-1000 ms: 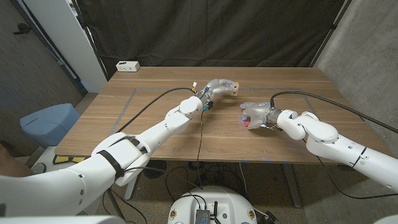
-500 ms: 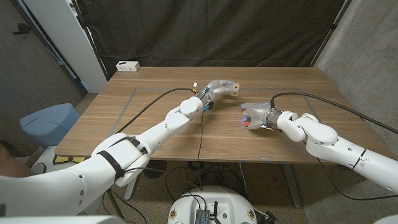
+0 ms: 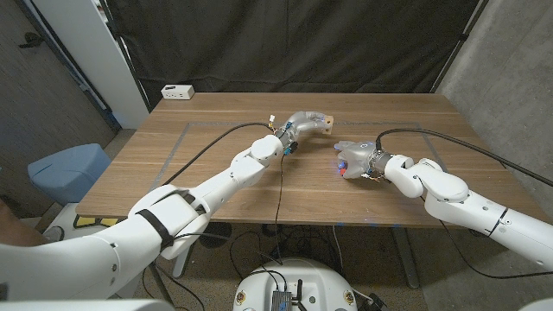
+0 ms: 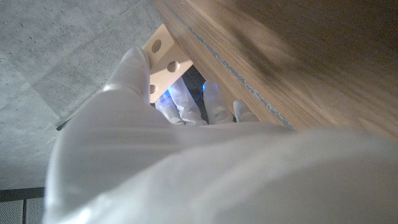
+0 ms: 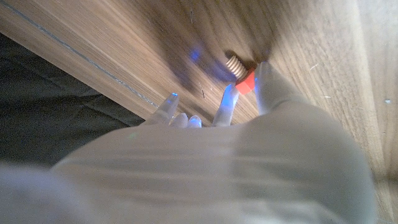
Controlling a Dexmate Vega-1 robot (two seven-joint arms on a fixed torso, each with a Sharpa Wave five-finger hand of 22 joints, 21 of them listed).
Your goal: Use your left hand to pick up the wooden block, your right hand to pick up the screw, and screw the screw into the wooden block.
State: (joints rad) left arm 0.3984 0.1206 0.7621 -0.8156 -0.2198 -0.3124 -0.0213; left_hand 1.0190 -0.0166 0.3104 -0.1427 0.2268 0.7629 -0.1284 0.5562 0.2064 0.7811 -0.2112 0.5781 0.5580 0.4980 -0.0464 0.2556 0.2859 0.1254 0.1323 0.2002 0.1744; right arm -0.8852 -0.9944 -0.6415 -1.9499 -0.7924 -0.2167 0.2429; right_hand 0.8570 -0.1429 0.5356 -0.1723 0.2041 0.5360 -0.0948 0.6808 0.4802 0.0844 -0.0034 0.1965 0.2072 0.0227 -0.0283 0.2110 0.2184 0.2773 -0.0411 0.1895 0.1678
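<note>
Since 1 s ago the right hand (image 3: 356,158) has edged slightly toward the pale drilled wooden block (image 3: 324,121), pinching the red-headed screw (image 5: 241,73); the left hand (image 3: 301,123) grips the block above the wooden table (image 3: 246,203).

White power strip (image 3: 178,91) at table's (image 3: 216,186) far-left corner — blue stool (image 3: 67,170) on floor beside table.

White arms (image 3: 216,186) — black cables (image 3: 207,142).
</note>
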